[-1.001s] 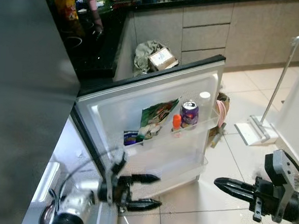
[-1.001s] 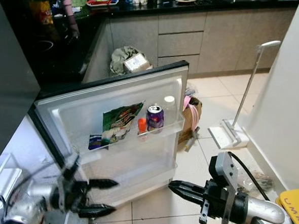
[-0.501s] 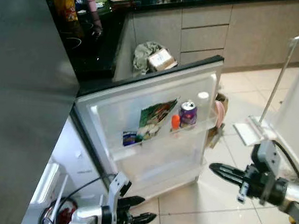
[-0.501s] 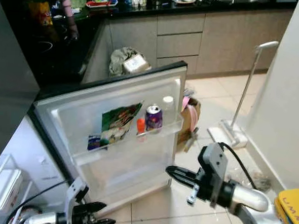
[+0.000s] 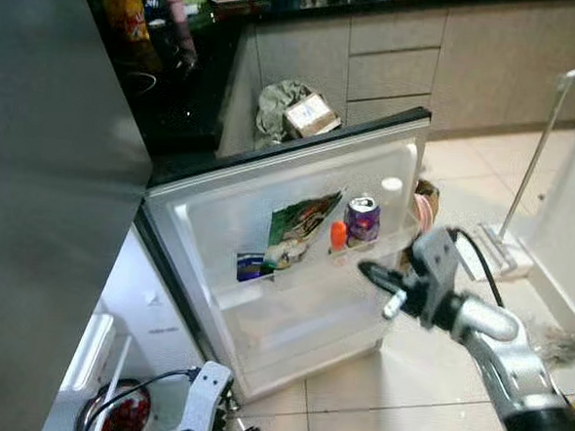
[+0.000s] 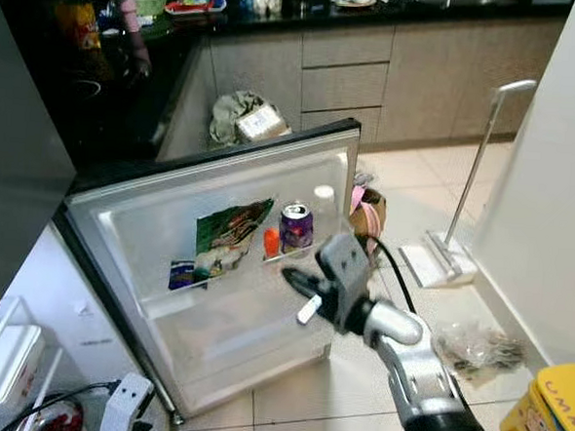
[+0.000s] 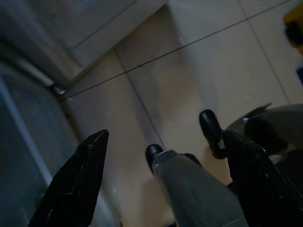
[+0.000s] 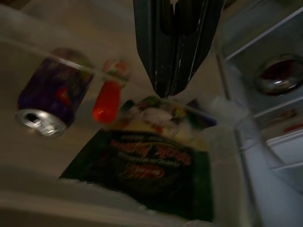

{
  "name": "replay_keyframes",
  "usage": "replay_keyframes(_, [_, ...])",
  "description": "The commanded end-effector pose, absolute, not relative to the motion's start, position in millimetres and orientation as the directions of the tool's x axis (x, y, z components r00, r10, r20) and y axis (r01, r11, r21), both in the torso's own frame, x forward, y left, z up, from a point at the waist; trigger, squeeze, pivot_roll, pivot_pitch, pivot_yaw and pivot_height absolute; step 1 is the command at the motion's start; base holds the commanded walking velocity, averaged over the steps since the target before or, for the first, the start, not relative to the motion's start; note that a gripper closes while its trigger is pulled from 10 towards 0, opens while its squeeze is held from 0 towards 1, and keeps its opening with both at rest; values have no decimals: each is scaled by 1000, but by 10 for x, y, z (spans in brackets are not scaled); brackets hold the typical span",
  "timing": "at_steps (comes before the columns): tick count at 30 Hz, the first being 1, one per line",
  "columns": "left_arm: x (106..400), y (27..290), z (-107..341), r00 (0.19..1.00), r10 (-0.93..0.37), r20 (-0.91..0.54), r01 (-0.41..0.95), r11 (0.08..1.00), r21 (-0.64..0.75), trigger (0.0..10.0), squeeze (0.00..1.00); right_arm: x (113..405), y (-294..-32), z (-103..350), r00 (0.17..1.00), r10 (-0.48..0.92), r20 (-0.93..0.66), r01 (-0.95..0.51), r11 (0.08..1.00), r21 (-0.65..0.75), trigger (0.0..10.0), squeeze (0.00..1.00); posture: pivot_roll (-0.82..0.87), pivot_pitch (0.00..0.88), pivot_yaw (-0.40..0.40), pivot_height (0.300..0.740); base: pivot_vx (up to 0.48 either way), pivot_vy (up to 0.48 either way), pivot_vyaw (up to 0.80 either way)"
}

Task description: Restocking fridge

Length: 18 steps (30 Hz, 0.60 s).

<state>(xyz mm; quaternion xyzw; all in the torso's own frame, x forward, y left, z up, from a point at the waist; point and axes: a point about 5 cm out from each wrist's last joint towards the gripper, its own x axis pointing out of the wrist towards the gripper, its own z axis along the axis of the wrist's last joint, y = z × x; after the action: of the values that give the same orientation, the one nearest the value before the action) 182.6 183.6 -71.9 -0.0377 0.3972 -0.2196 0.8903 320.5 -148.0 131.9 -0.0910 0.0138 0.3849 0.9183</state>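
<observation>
Reaching toward the open fridge door [image 5: 268, 214], the right pincer [image 5: 366, 271] hovers just in front of the clear door shelf [image 5: 308, 275] with its black fingers pressed together and nothing between them. On that shelf stand a purple can [image 5: 363, 218], a small orange bottle [image 5: 339, 235], a green snack packet [image 5: 301, 226] leaning against the door liner, and a small blue pack [image 5: 251, 266] beside it. The left pincer [image 7: 161, 170] hangs low over the tiled floor [image 7: 189, 71] beside the fridge base, fingers spread wide and empty. A mop [image 5: 523, 191] leans against the wall to the right. Risk from here, as I judge it: the closed tips are close to the shelf rail, so a forward push could swing the door or knock the can and bottle over; with no item held, nothing can be stocked until something is fetched
</observation>
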Motion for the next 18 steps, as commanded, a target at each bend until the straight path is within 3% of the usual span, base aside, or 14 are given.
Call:
replay_keyframes(1, [1761,1943,-746,586,-376,-718,334,919,-209,10000,0,3246,-1452,1276,713,693,-106,-700,694,-167,0,0,-95,0,70,740,0,0,0])
replay_keyframes(12, [1565,1983,-834,566,-336,-753,302,934,-190,10000,0,3424,-1279,1320,700,709,-81,-711,682,-174,0,0,-69,0,66,740,0,0,0])
replay_keyframes(17, [1515,2005,-848,558,-332,-760,306,934,-184,10000,0,3416,-1111,1344,616,786,-54,-784,605,-141,0,0,-58,0,68,740,0,0,0])
replay_keyframes(18, [1512,2012,-848,559,-332,-760,304,935,-184,10000,0,3409,-1084,1353,598,800,-51,-798,588,-132,1255,0,-57,0,69,740,0,0,0])
